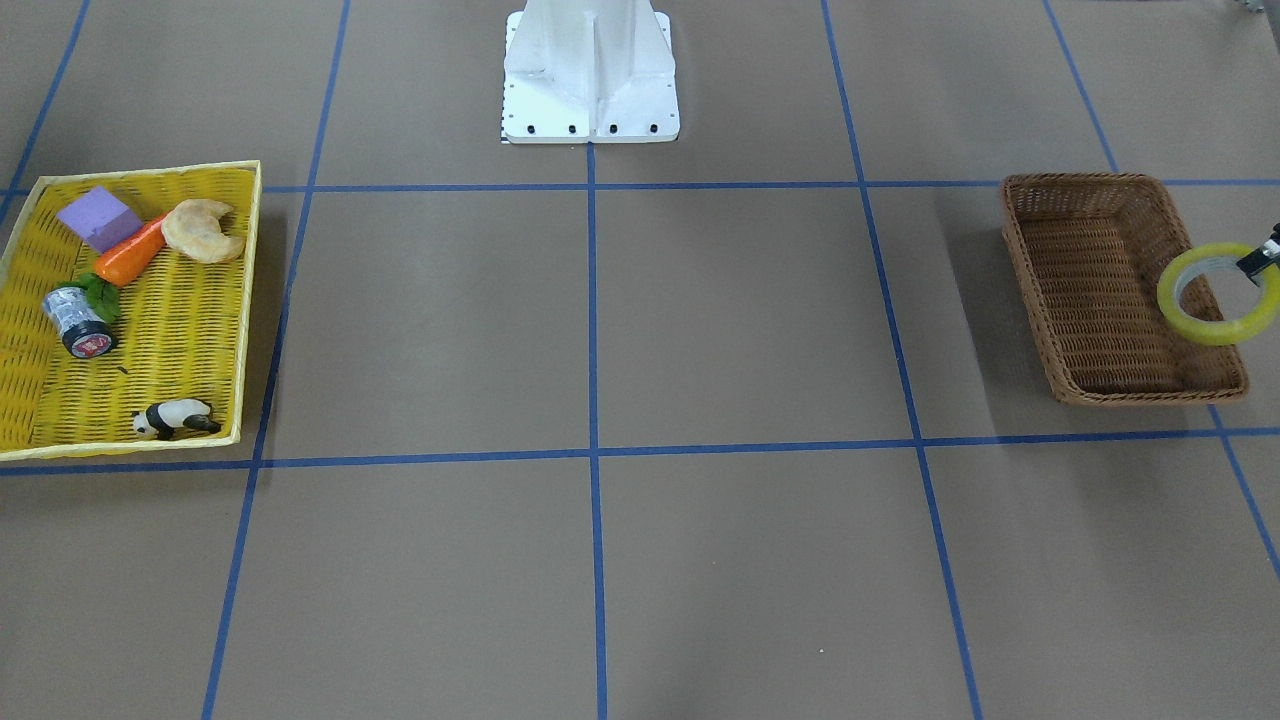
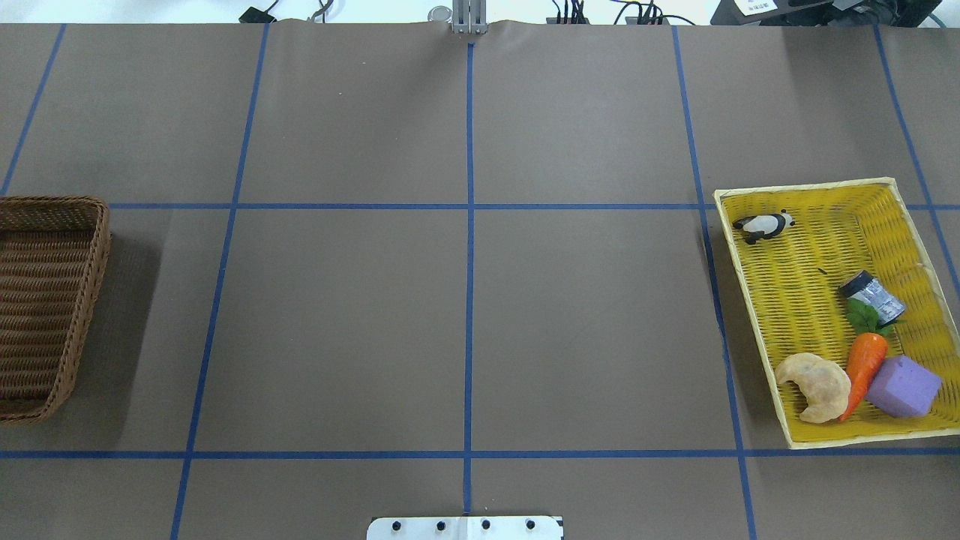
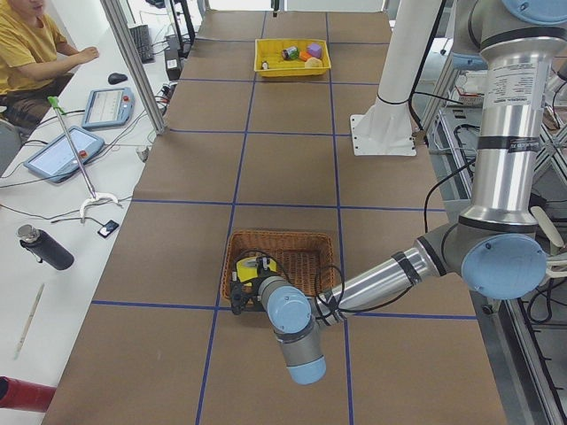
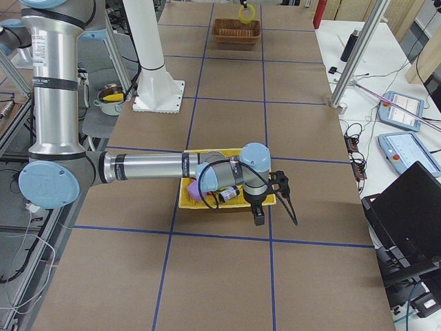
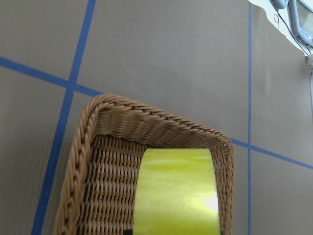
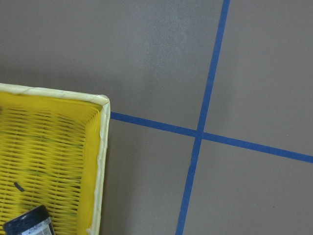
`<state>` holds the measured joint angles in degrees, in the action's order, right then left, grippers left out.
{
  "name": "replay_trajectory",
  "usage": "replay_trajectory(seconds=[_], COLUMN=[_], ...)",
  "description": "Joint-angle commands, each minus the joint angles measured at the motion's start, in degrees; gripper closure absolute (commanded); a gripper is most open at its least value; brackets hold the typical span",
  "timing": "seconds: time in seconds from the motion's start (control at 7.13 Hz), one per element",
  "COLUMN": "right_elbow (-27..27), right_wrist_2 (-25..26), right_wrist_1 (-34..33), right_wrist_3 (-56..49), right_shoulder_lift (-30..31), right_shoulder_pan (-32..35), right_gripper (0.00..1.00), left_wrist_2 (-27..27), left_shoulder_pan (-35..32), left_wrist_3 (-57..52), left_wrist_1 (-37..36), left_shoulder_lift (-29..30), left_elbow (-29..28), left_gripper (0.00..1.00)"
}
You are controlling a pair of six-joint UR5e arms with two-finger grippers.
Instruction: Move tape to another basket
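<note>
One roll of tape (image 1: 1212, 331) hangs in the air over the one brown basket (image 1: 1030, 270), standing on edge with its open core facing across the surface (image 1: 750, 320). From the front it overlaps the basket's long rim on the robot's left side. The left end effector (image 1: 1256, 263) is clamped on the roll, its dark finger pinching the ring's wall; the left wrist view shows the yellow band just above the wicker floor near a corner. The basket holds nothing else.

At the far end of the surface sits one yellow tray (image 1: 250, 300) with five things in it: one purple block (image 1: 98, 218), one carrot (image 1: 132, 254), one croissant (image 1: 203, 231), one silver-black cylinder (image 1: 78, 322) and one panda figure (image 1: 175, 417).

The right end effector (image 4: 260, 218) hovers at the tray's outer edge, seen only from the side, so I cannot tell whether it is open or closed.
</note>
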<state>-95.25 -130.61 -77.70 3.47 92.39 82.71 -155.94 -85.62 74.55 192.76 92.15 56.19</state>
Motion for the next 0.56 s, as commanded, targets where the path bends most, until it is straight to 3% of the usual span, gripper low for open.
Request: replay_trajectory(seconds=[0.0, 0.42], right_elbow=[0.06, 0.41], right_wrist_2=[0.0, 0.0], right_wrist_1=[0.0, 0.0], right_wrist_3=[0.05, 0.05], right_shoulder_lift=[-0.19, -0.37], right_shoulder_pan=[0.0, 0.0], right_gripper=[0.0, 0.0], left_wrist_2=[0.2, 0.2], left_shoulder_pan=[0.28, 0.28], left_wrist_3=[-0.02, -0.11], left_wrist_1=[1.48, 1.74], left_shoulder_lift=[-0.13, 0.31], left_elbow=[-0.2, -0.02], left_gripper=[0.01, 0.01])
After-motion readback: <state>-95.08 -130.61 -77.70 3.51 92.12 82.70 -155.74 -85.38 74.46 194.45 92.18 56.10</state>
